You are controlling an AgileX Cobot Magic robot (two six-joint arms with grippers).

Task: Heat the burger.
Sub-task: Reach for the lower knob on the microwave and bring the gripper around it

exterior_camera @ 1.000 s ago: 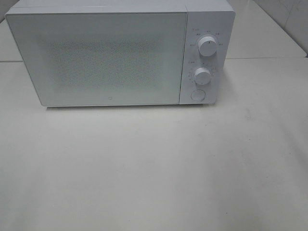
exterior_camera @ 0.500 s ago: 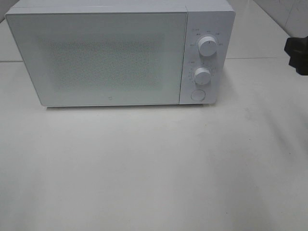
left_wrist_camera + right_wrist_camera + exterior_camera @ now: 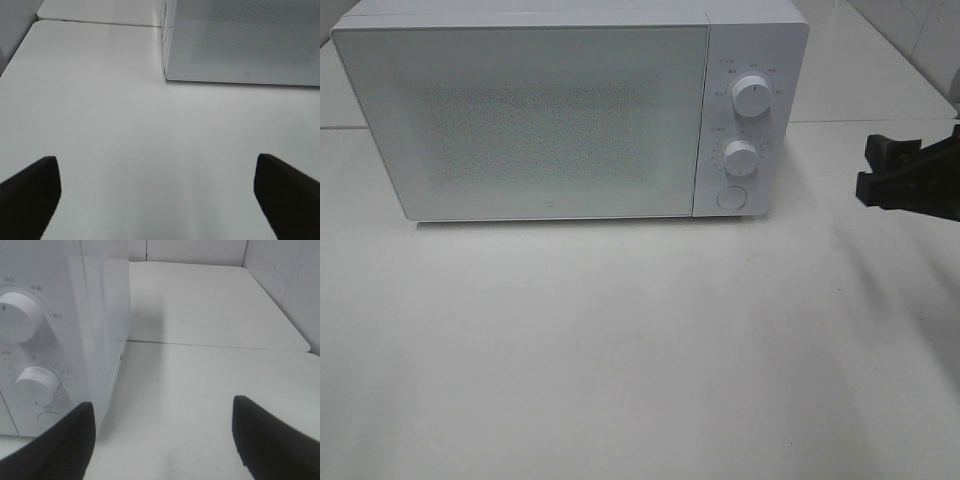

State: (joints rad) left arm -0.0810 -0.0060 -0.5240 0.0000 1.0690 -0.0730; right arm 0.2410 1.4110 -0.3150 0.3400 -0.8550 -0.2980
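No burger shows in any view. A white microwave (image 3: 520, 120) stands at the back of the table with its door closed; its frosted window lets nothing inside be seen. My right gripper (image 3: 868, 170) reaches in from the right edge, open and empty, a little to the right of the control panel (image 3: 745, 120). The right wrist view has its dark fingers (image 3: 65, 440) spread wide beside the microwave's right side (image 3: 107, 330). My left gripper (image 3: 157, 195) is open over bare table in front of the microwave's lower left corner (image 3: 167, 75). It lies outside the exterior view.
The panel carries two round knobs (image 3: 751, 97) (image 3: 741, 158) and a round button (image 3: 730, 197) below them. The white table (image 3: 620, 340) stretches in front of the microwave. A tiled wall (image 3: 290, 275) stands at the far right.
My right gripper has come into the exterior view from the right edge and moved left and lower, toward the microwave's control side. The microwave has not changed.
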